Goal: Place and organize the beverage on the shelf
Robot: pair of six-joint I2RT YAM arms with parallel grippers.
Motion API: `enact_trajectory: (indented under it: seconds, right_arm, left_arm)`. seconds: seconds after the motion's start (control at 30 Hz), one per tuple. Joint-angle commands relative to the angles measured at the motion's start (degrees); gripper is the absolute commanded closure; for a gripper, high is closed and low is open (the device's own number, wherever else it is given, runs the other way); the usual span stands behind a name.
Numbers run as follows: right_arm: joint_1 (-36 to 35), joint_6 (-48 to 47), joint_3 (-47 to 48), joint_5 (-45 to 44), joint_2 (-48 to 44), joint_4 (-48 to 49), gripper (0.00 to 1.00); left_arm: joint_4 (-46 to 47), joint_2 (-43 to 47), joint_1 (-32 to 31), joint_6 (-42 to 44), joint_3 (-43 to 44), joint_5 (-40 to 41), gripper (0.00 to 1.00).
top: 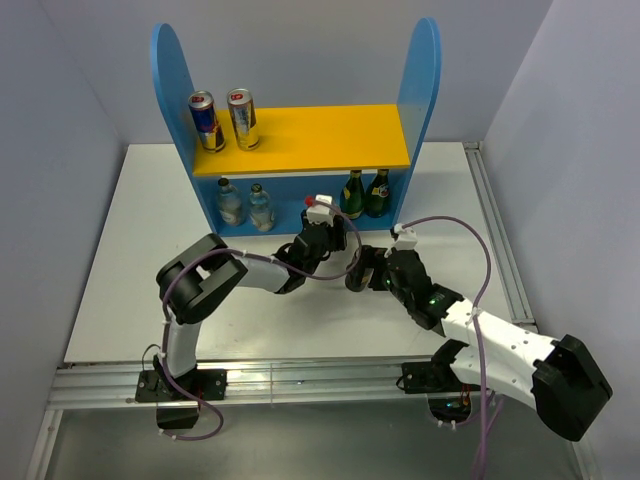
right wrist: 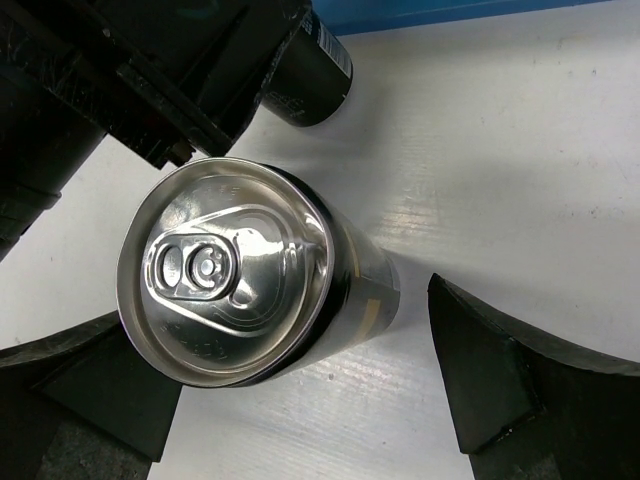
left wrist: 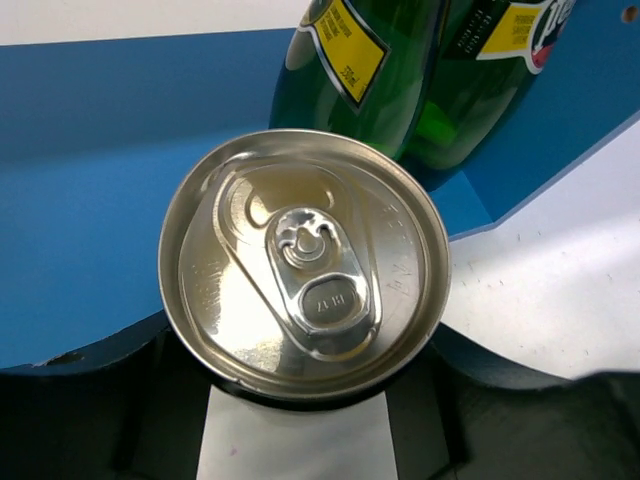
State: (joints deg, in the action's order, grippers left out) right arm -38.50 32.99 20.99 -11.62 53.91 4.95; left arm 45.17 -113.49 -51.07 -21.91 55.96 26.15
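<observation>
Left pincer (left wrist: pixel 305 395) clamps upright can (left wrist: pixel 305 265); right pincer (right wrist: pixel 290 370) gapes around upright black-and-gold can (right wrist: pixel 240 285).

High rear view toward the shelf (top: pixel 300 140); left wrist close above one can (left wrist: pixel 305 265), right above another can (right wrist: pixel 225 285), shelf shared.

Upper left, two cans (top: pixel 203 120) are standing on the shelf's (top: pixel 172 90) top board (top: pixel 330 140). Beneath, a left bottle pair (top: pixel 230 203) and a right bottle pair (top: pixel 353 194) are sitting. Mid-frame before it, two more cans (right wrist: pixel 225 285) are seemingly resting on the table (top: pixel 130 260).
</observation>
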Motion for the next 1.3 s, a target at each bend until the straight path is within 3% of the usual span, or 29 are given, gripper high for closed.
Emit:
enact_trajectory:
  seconds: [0.0, 0.03, 0.23, 0.33, 0.37, 0.53, 0.57, 0.7, 0.77, 0.93, 1.03, 1.27]
  right_arm:
    - [-0.43, -0.47, 1.68, -1.04, 0.67, 2.69, 0.01]
    - [-0.52, -0.39, 1.77, -0.95, 0.84, 2.78, 0.01]
    - [-0.52, -0.30, 2.03, -0.34, 2.34, 3.49, 0.04]
    - [-0.52, -0.47, 2.12, -0.42, 3.04, 4.10, 0.23]
    - [-0.52, -0.47, 2.56, -0.60, 3.48, 4.10, 0.39]
    - [-0.52, -0.82, 3.79, -0.69, 6.03, 4.10, 0.60]
    - [-0.52, -0.83, 3.97, -0.95, 6.12, 3.93, 0.72]
    - [-0.52, -0.91, 4.06, -1.74, 5.51, 3.31, 0.95]
    - [-0.52, -1.18, 4.84, -2.27, 4.54, 1.83, 1.00]
    - [-0.70, -3.19, 11.86, -6.30, 0.50, -6.43, 1.00]
    - [-0.79, -5.65, 22.03, -9.91, -0.91, -14.33, 1.00]
    - [-0.70, -12.15, 38.49, -17.03, 1.89, -20.42, 1.00]
  left_arm:
    - [0.80, -1.03, 0.36, 0.29, 1.78, -0.32, 0.84]
    - [0.80, -0.77, 0.36, 0.29, 1.52, 0.04, 0.98]
    - [2.12, 3.36, 0.36, -0.23, -3.66, 1.00, 1.00]
    - [2.47, 6.08, 0.27, -0.94, -7.26, 1.79, 1.00]
    - [2.82, 6.70, 0.27, -1.11, -9.10, 1.97, 1.00]
    - [2.38, 10.22, -1.05, -0.94, -13.59, 5.39, 1.00]
    - [2.29, 10.57, -2.01, -0.94, -14.21, 6.18, 1.00]
    - [1.51, 13.11, -4.91, -1.46, -16.50, 9.09, 1.00]
    - [0.63, 14.00, -6.75, -2.60, -17.72, 10.75, 1.00]
    - [-1.22, 16.20, -10.19, -4.89, -19.75, 13.83, 1.00]
    - [-2.36, 16.81, -12.21, -5.95, -20.28, 15.85, 1.00]
    - [-5.00, 16.99, -16.34, -8.06, -20.37, 18.49, 1.00]
